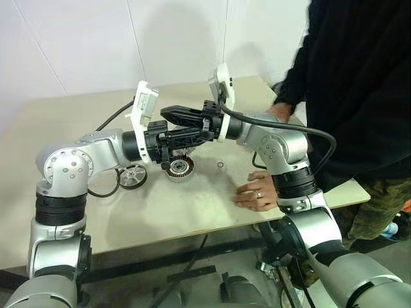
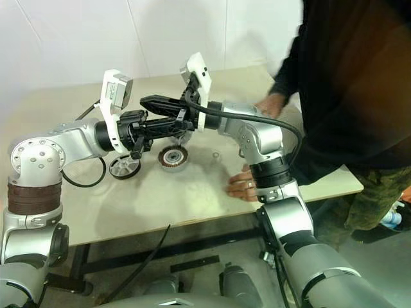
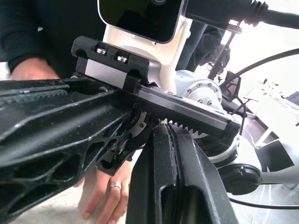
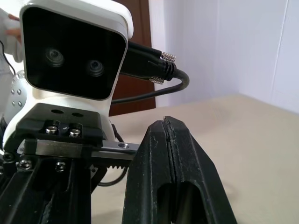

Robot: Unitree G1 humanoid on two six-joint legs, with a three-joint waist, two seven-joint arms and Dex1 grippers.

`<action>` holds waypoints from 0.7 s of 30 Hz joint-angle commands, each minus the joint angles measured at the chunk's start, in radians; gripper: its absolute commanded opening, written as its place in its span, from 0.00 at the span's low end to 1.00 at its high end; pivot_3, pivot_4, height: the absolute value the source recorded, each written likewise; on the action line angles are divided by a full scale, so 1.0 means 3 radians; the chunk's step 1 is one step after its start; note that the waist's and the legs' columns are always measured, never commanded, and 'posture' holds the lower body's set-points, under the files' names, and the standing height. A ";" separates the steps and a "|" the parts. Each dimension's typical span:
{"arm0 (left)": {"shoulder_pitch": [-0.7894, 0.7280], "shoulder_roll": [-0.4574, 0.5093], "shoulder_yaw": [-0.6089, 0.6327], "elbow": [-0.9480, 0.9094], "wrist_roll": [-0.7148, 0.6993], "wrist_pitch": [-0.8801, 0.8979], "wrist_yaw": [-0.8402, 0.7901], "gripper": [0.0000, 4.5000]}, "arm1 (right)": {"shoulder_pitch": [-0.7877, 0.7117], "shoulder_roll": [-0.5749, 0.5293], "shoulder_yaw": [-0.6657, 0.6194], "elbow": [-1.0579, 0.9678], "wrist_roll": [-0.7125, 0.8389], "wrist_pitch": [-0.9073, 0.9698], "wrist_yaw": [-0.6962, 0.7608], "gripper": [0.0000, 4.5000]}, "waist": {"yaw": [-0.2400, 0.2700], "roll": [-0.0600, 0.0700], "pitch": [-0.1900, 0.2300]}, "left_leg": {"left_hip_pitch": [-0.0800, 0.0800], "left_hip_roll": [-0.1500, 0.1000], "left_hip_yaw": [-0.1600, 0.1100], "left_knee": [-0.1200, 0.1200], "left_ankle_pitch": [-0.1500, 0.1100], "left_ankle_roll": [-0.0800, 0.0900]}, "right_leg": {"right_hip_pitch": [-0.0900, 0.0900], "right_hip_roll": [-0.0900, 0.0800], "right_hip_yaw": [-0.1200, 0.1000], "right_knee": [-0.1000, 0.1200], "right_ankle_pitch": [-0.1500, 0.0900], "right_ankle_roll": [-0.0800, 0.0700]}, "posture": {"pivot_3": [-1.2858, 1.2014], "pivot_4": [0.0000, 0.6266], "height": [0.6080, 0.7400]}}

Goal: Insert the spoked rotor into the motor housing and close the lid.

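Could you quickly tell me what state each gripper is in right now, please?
Left gripper: shut, holding nothing, above the table.
Right gripper: shut, holding nothing, crossed over the left.

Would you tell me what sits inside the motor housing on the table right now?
The motor housing shows a ring of copper-coloured windings around its central hole; no rotor visible inside. The crossed left gripper above hides at most a bit of its left edge.

Silver-grey jointed arms with black bands are seen, each wrist topped by a white camera block (image 1: pixel 142 101) fed by a black cable (image 1: pixel 282 128). Black ribbed fingers (image 4: pixel 173 177) and small screws (image 3: pixel 110 48) are noted beside that block. A black sleeve (image 1: pixel 302 70) and a ring (image 1: pixel 259 194) are worn by the person.
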 commanded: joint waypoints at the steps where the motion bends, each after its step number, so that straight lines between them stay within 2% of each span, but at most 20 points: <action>1: -0.0260 0.0013 0.0479 -0.0049 -0.0072 -0.0347 0.0056 0.01 | 0.0060 0.0187 0.0145 0.0093 0.0084 0.0278 0.0008 0.00 | 0.0004 0.0000 0.0000 | 0.0000 0.0000 0.0000 0.0000 0.0000 0.0000 | 0.0000 0.0000 0.0000 0.0000 0.0000 0.0000 | 0.52 0.00 1.00; 9: -0.0345 0.0049 0.0530 0.0111 -0.0051 -0.0363 0.0032 0.01 | 0.0142 0.0109 0.0225 -0.0008 0.0067 0.0364 0.0101 0.00 | 0.0008 0.0000 0.0000 | -0.0002 -0.0002 0.0000 0.0002 0.0000 0.0000 | 0.0001 -0.0005 -0.0001 -0.0002 0.0000 0.0000 | 0.52 0.00 1.00; 12: -0.0283 0.0075 0.0481 0.0076 0.0029 -0.0373 -0.0011 0.01 | 0.0048 0.0220 -0.0029 0.0060 0.0244 0.0470 -0.0062 0.00 | 0.0002 0.0000 0.0000 | -0.0002 -0.0002 0.0000 0.0002 0.0000 0.0000 | 0.0001 -0.0002 -0.0001 -0.0002 0.0000 0.0000 | 0.52 0.00 1.00; 17: -0.0177 0.0092 0.0412 -0.0011 0.0106 -0.0390 -0.0070 0.01 | -0.0246 0.0398 -0.0700 0.0010 0.0900 0.0851 -0.0366 0.00 | 0.0007 0.0001 0.0001 | -0.0001 0.0001 -0.0002 0.0001 0.0000 0.0000 | -0.0002 -0.0001 -0.0001 0.0001 0.0000 -0.0001 | 0.52 0.00 1.00; 21: -0.0032 0.0155 0.0279 -0.0100 0.0258 -0.0445 -0.0228 0.01 | -0.0351 0.0485 -0.0907 -0.0007 0.0986 0.0638 -0.0538 0.00 | 0.0007 0.0001 0.0000 | -0.0002 -0.0002 0.0001 0.0001 0.0000 0.0000 | 0.0000 -0.0002 -0.0002 -0.0001 0.0000 0.0000 | 0.52 0.00 1.00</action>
